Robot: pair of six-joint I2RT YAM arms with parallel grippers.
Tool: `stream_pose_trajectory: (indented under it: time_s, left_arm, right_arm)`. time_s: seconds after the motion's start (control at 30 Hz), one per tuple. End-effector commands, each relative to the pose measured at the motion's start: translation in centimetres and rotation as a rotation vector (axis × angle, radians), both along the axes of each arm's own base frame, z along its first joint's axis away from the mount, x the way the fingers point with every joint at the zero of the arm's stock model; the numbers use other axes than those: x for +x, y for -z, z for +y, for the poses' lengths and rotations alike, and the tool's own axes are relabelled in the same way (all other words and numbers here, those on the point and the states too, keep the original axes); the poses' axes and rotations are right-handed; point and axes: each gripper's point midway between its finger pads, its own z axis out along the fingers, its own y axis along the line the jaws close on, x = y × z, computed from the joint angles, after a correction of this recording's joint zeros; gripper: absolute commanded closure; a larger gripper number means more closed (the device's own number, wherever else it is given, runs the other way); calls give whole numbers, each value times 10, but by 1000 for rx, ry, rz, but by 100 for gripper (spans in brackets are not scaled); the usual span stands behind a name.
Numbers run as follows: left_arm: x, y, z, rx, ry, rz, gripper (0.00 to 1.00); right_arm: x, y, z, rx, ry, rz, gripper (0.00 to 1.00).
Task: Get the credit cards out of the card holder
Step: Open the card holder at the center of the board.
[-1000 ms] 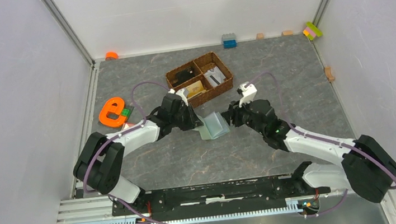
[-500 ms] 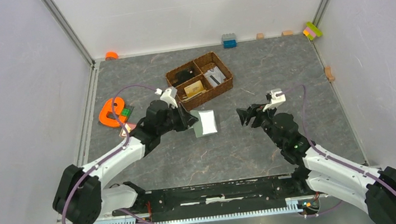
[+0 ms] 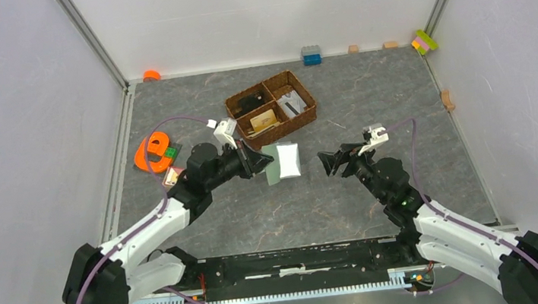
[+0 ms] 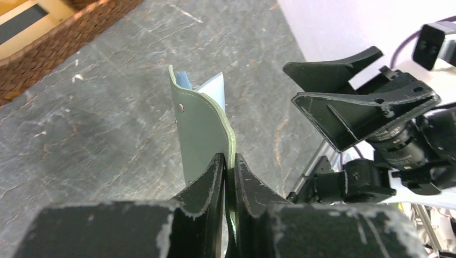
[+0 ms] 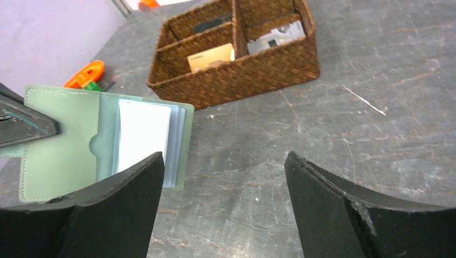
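My left gripper (image 3: 266, 164) is shut on one flap of the sage-green card holder (image 3: 283, 162) and holds it open above the table. In the left wrist view the jaws (image 4: 228, 158) pinch the flap's edge (image 4: 201, 129). The right wrist view shows the holder's pale inside (image 5: 102, 145) with a white sleeve. My right gripper (image 3: 330, 162) is open and empty to the right of the holder, apart from it; it also shows in its own view (image 5: 223, 158). A tan-orange card (image 3: 263, 118) lies in the basket (image 5: 211, 56). A pinkish-brown card (image 3: 172, 177) lies by my left forearm.
The brown wicker divided basket (image 3: 306, 105) stands just behind the holder. An orange letter-e shape (image 3: 151, 151) lies at the left. A blue block (image 3: 311, 55), small wooden blocks and a coloured block (image 3: 425, 41) line the back wall.
My right gripper has let go of the card holder and drawn back to the right, open. My left gripper still holds the holder, which now hangs open a little farther back.
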Motion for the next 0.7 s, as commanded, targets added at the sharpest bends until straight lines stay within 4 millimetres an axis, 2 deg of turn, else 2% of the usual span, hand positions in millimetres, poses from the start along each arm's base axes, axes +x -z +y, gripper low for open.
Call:
stream_pose_trajectory:
  time_s: [0.0,0.1,0.27,0.43,0.67]
  left_arm:
    - [-12,-47,-9,-118,70,-144,98]
    - [-17,-52,-10,-129,83,-150,98]
    - [-25,-61,-14,-158,122,-180,98]
    - [-30,-67,-16,-174,144,-190,98]
    - [-43,-81,-19,-225,197,-244,98]
  right_arm:
    - [-9,-45,15,75,-100,-110,13]
    - [-9,-54,16,28,-119,-121,13]
    - [-3,-48,14,-12,-93,-85,13]
    - [-7,-46,26,-2,-161,-88,13]
    - [-14,-54,30,38,-197,-127,14]
